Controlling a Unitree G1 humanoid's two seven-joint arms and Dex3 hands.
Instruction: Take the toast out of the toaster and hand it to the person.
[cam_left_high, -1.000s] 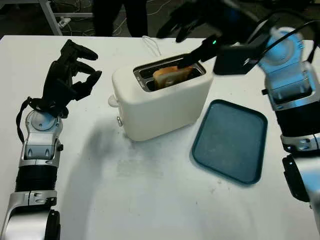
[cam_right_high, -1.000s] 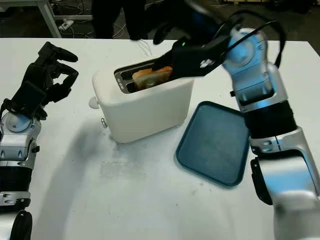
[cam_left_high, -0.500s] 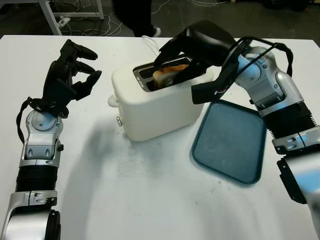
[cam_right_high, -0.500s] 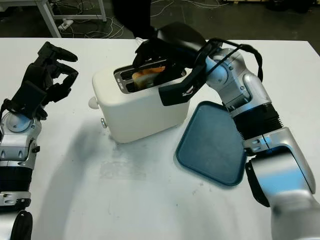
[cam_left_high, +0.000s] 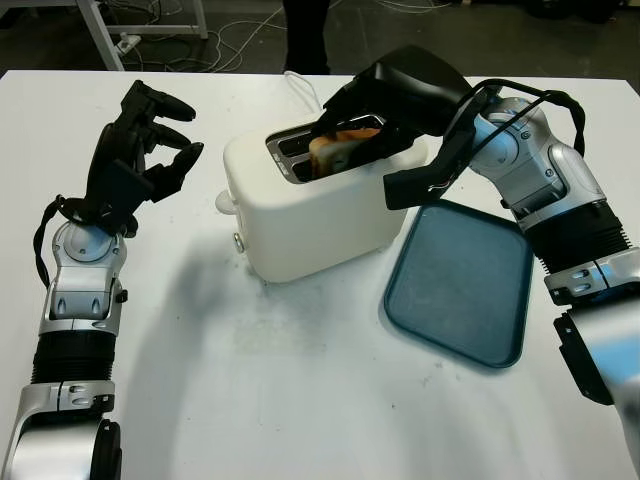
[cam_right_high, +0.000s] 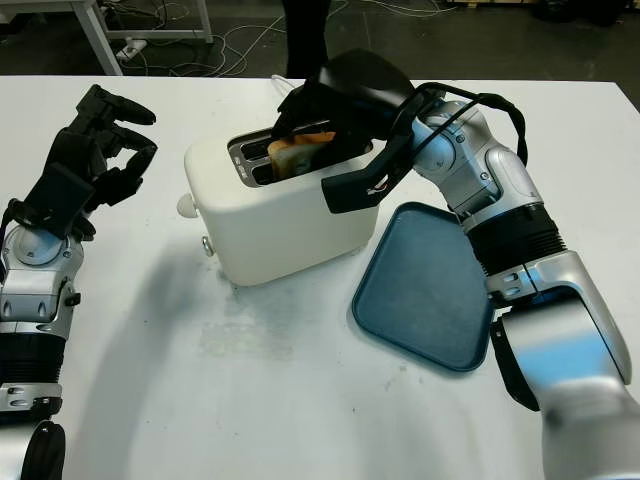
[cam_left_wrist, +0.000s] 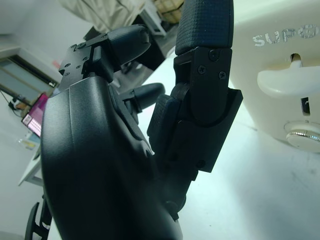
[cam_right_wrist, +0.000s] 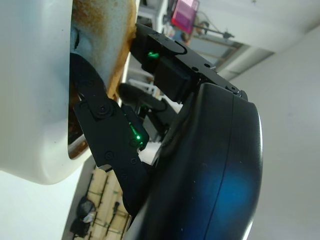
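Head cam, L eye: my right hand (cam_left_high: 375, 100) was over the toaster (cam_left_high: 320, 205), fingers curled down into the slot on both sides of the toast (cam_left_high: 335, 148). Looked like a pinch on the slice, but contact itself was hidden by my own fingers, so grip = judgement, not confirmed. Toast was sitting in the slot on the near side, top edge poking up above the rim. Long axis ran along the slot, i.e. across the toaster lengthwise; my fingers came at it from the right and above. So the pull had to go straight up along the slot walls, no sideways drag. Blue tray (cam_left_high: 462, 283) lay flat just right of the toaster, nothing on it. Person (cam_left_high: 304, 30) stood past the far table edge, legs only.

R eye: same layout. My left hand (cam_right_high: 90, 160) was held up well left of the toaster, fingers curled, holding nothing. Right hand was clearly the nearer one; left was out of the job.

L wrist: left fingers (cam_left_wrist: 200, 100) bent in toward the palm, nothing between them. Toaster's lever and knob side was close by.

R wrist: toasted crust (cam_right_wrist: 107, 45) pressed right up against one of my right fingers (cam_right_wrist: 107, 135), white toaster wall beside it. Touching on that side at least; opposing finger I couldn't tell.

Step in hand, my read: grip still closing, lift not yet made.
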